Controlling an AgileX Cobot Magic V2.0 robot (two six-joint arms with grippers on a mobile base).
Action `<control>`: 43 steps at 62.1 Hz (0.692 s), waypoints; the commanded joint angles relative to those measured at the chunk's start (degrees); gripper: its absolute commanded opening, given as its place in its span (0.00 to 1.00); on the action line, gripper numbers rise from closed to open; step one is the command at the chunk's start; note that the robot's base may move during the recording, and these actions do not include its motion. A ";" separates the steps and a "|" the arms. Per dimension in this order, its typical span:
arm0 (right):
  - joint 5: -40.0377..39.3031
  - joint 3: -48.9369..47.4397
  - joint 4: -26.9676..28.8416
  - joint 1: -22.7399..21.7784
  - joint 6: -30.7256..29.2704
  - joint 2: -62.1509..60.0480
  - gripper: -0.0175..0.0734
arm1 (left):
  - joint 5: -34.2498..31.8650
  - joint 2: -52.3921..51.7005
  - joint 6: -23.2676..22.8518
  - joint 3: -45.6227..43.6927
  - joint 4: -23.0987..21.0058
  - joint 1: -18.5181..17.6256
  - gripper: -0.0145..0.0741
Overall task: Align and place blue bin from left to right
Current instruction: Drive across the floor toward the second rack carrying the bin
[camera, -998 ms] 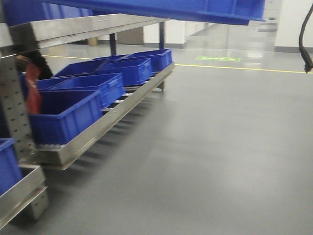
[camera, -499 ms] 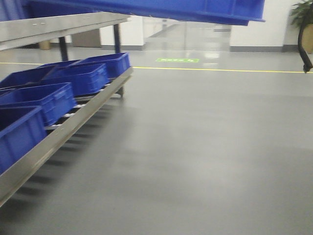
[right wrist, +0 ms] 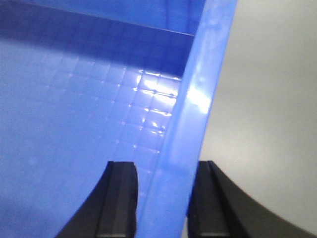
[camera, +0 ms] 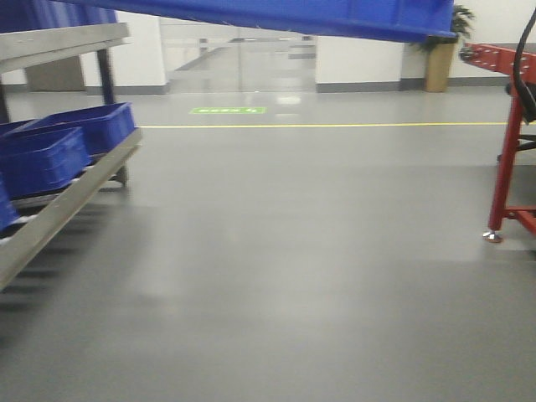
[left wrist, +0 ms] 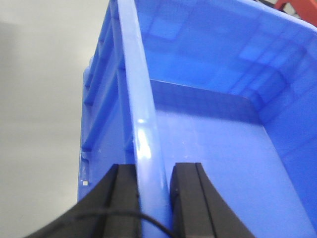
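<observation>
I carry one blue bin [camera: 293, 15] aloft; only its underside shows, across the top of the front view. In the left wrist view my left gripper [left wrist: 154, 198] is shut on the bin's left rim [left wrist: 141, 119], one black finger [left wrist: 124, 198] outside the wall and the other inside. The bin's empty gridded floor [left wrist: 218, 148] lies to the right of that rim. In the right wrist view my right gripper [right wrist: 163, 198] is shut on the opposite rim [right wrist: 198, 99], with grey floor beyond it.
A metal rack [camera: 71, 201] at the left edge holds other blue bins [camera: 59, 146] in a row. A red metal frame [camera: 507, 159] stands at the right. A yellow floor line [camera: 335, 126] and a green marking [camera: 226, 110] lie ahead on grey floor.
The front view has swung to the right: the rack with its bins slid toward the left edge and the red frame came into view. The bin stays held overhead.
</observation>
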 commanded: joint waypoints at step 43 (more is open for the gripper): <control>-6.74 -0.99 5.87 1.04 1.82 -0.80 0.12 | -5.17 -1.56 0.60 -1.24 -9.57 -1.83 0.18</control>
